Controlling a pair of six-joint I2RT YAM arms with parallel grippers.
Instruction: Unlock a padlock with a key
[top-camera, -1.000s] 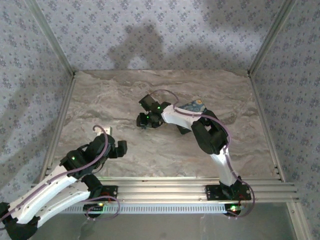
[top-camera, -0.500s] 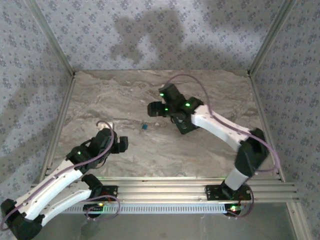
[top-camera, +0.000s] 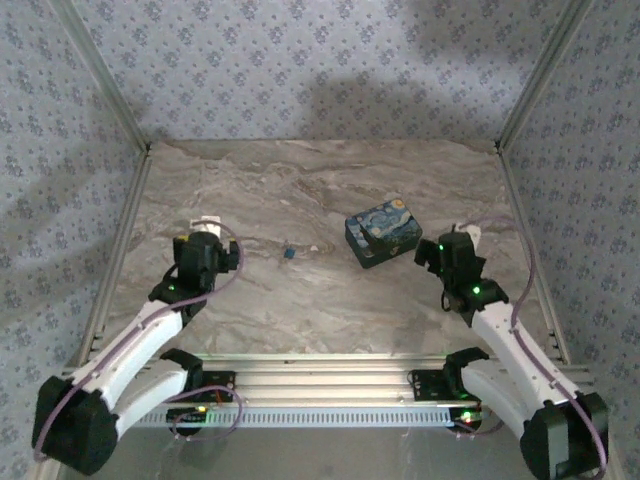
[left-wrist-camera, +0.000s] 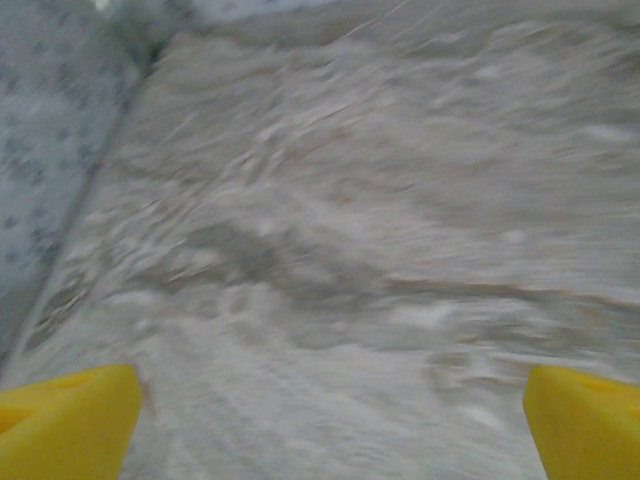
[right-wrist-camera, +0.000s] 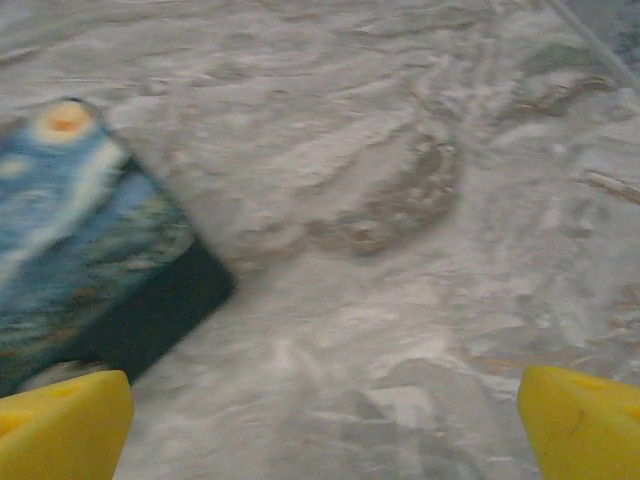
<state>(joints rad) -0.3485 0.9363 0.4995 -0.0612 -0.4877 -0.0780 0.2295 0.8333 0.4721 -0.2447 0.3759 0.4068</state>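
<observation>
Both arms have pulled back and bend low at the sides. Blue box (top-camera: 382, 234) with yellow swirls sits right of middle; tiny blue key (top-camera: 288, 253) lies apart, to its left. Left claw (left-wrist-camera: 330, 425) and right claw (right-wrist-camera: 325, 425) gape, empty.

Worktop (top-camera: 300, 300): marble-look surface with grey-beige veining and a matte finish. The veining also shows, blurred, in both wrist views.

Enclosure on three sides: back wall (top-camera: 320, 70), left wall (top-camera: 50, 220) and right wall (top-camera: 595, 200). All carry a pale blue-grey covering with a small repeated floral motif.

Left corner post (top-camera: 105, 75) and right corner post (top-camera: 540, 75), both metal, slant up from the worktop's far corners.

Ribbed aluminium rail (top-camera: 330, 378) runs along the near edge.

Light is soft and even. A broad, faint shadow (top-camera: 370, 105) lies on the back wall.
</observation>
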